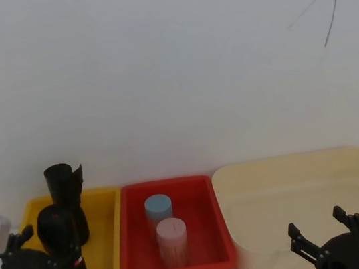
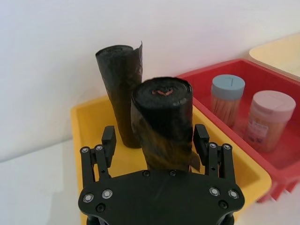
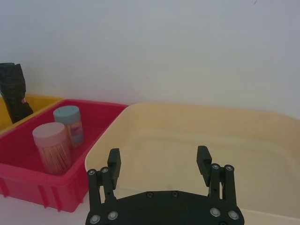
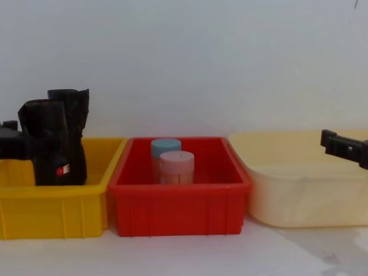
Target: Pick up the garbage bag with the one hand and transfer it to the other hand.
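The garbage bag (image 1: 62,230), a black glossy roll with a small red-and-white label low on its side, stands upright in the yellow bin (image 1: 105,216). My left gripper (image 2: 155,139) is open and straddles the bag (image 2: 161,122). One finger lies close against the bag's side and the other finger (image 2: 108,140) stands a little apart from it. In the chest view the bag (image 4: 49,144) stands at the left, with the left gripper (image 4: 8,139) just beside it. My right gripper (image 1: 316,223) hangs open and holds nothing above the near side of the cream tub (image 1: 292,165).
A taller black roll (image 1: 63,182) with no visible label stands right behind the bag in the yellow bin. The red bin (image 1: 205,195) in the middle holds a blue-lidded jar (image 1: 158,209) and a pink-lidded jar (image 1: 172,237). A white wall rises close behind the bins.
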